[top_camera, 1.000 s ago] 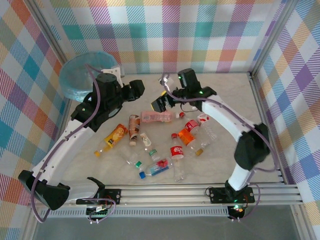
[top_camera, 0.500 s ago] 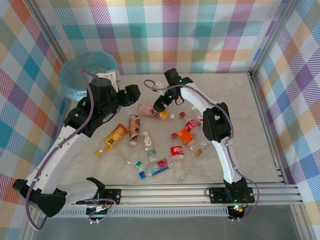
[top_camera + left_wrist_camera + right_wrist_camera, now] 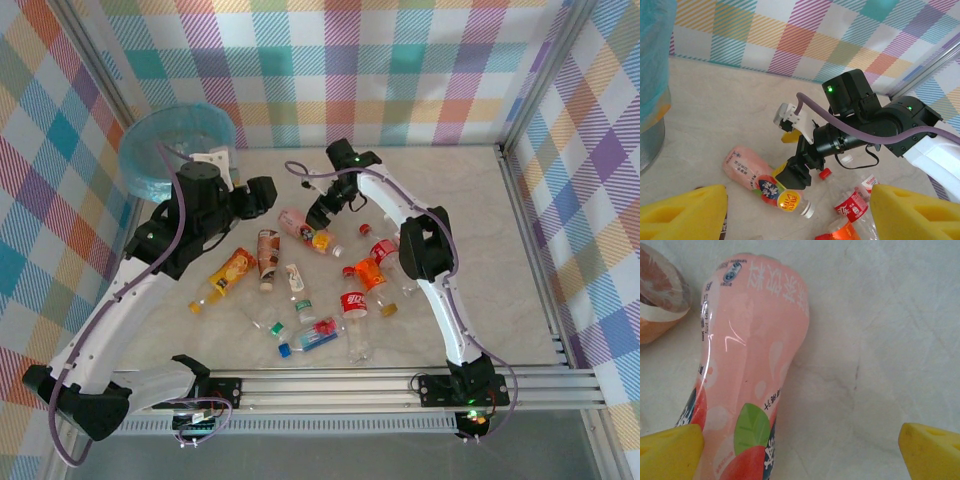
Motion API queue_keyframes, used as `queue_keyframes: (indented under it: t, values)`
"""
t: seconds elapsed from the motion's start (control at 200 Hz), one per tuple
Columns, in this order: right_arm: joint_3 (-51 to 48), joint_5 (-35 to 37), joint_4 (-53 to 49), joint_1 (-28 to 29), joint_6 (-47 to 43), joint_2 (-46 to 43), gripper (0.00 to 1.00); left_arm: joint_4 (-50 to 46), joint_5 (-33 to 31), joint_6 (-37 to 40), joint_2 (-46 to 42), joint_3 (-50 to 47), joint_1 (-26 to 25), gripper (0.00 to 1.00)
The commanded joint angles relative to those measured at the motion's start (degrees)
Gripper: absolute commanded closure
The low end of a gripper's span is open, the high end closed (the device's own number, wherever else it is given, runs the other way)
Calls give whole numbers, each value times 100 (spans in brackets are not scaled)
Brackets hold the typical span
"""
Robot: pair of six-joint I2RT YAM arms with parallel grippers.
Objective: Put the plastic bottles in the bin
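Scattered clear plastic bottles [image 3: 352,303] crowd the marble tabletop [image 3: 470,200] around a pink-labelled plastic bottle [image 3: 745,370]. The right gripper [image 3: 800,447] hovers over it, fingers spread wide, grasping nothing. The left gripper [image 3: 800,220] is parted and empty.

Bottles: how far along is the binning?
Done: nothing evident; no bottle can be made out in the bin. In hand: the right gripper is open, fingers straddling the pink bottle, not closed on it. The left gripper is open and empty. Remaining: about a dozen plastic bottles lying on the table.
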Motion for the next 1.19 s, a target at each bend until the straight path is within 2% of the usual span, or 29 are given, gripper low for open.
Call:
queue_keyframes:
  t: [0.0, 0.175, 0.415, 0.635, 0.74, 0.94, 1.045, 1.19]
  values:
    - [-352, -197, -324, 133, 259, -301, 0, 27, -70, 53, -151, -117, 54, 24]
    - [-821, -229, -359, 217, 600, -487, 0, 63, -28, 20, -176, -226, 52, 23]
    - [-1252, -293, -373, 358, 751, -561, 6, 142, -22, -14, -164, -328, 61, 22]
    - [-1341, -356, -268, 395, 1131, -710, 4, 116, -34, -33, -204, -327, 61, 22]
    - [-1383, -332, -176, 396, 1380, -935, 0, 111, -74, -28, -229, -331, 61, 22]
    - [-1480, -355, -34, 404, 1744, -1458, 0, 152, -115, -5, -240, -269, 70, 22]
    - [-1781, -510, 95, 416, 1894, -1669, 0, 168, -177, 19, -258, -257, 72, 21]
    - [-2253, -222, 253, 530, 1965, -1709, 0, 186, -204, 26, -279, -335, 79, 21]
